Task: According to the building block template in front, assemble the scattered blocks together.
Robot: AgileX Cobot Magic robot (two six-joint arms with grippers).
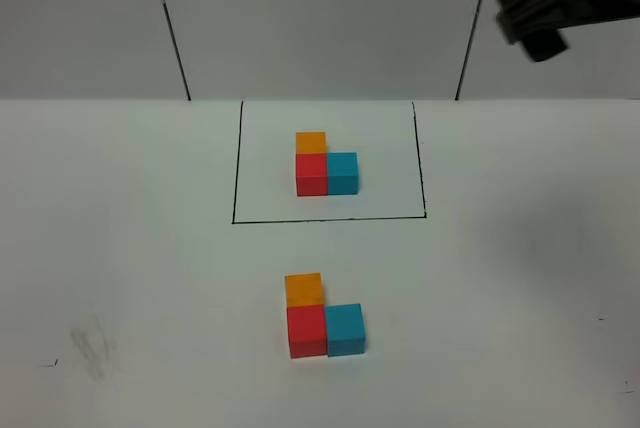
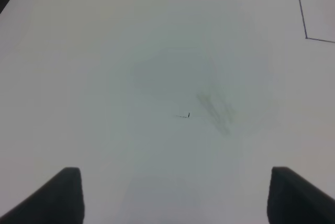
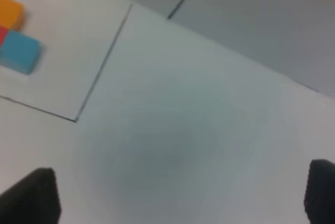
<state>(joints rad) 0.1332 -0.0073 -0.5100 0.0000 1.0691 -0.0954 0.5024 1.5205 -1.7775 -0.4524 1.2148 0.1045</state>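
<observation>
Your scattered blocks [image 1: 322, 316] sit joined in front of the building block template [image 1: 326, 169] — both grippers [image 2: 175, 195] [image 3: 180, 195] wide, empty — so any careless pass could knock them apart.

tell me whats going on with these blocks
Nothing is being handled right now. The three loose cubes, orange, red and blue, already sit joined in an L that matches the template inside the black rectangle. Both grippers are open and empty: the left gripper hangs over bare table, the right gripper is raised beside the rectangle's corner.
</observation>
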